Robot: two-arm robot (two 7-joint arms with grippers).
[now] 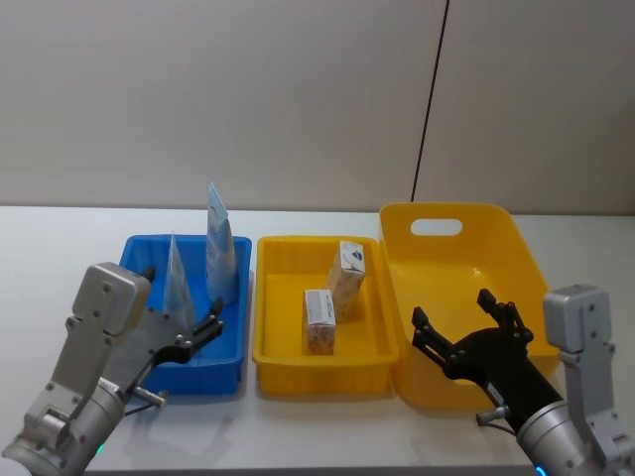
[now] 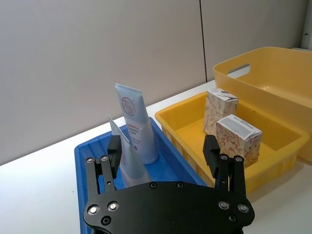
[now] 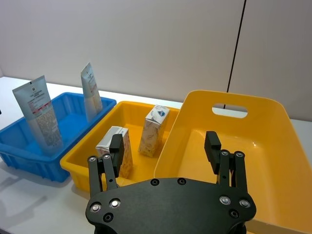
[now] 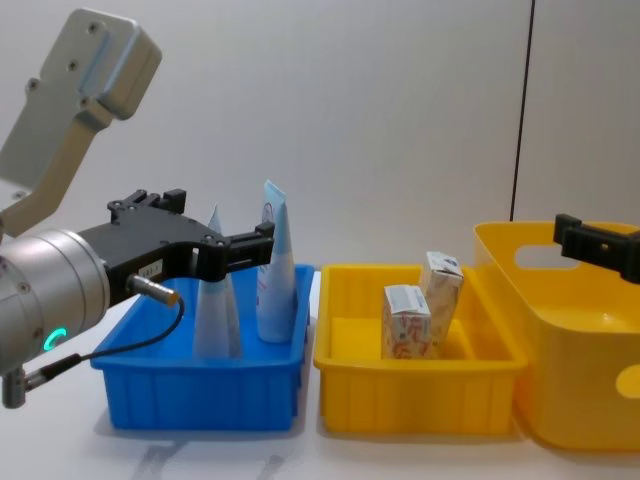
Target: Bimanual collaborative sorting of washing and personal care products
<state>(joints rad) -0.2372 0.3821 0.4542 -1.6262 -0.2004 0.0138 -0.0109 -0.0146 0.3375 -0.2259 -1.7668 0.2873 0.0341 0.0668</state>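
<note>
Left of the yellow tray: my left claw, spread and empty, by two upright tubes in the blue bin. Right of it: my right claw, spread, empty. Inside it: two cartons, standing.

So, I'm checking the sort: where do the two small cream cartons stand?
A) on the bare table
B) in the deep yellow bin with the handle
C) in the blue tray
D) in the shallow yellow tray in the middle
D: the near carton and the far carton both stand upright inside the shallow yellow tray, between the blue tray and the deep yellow bin.
</note>
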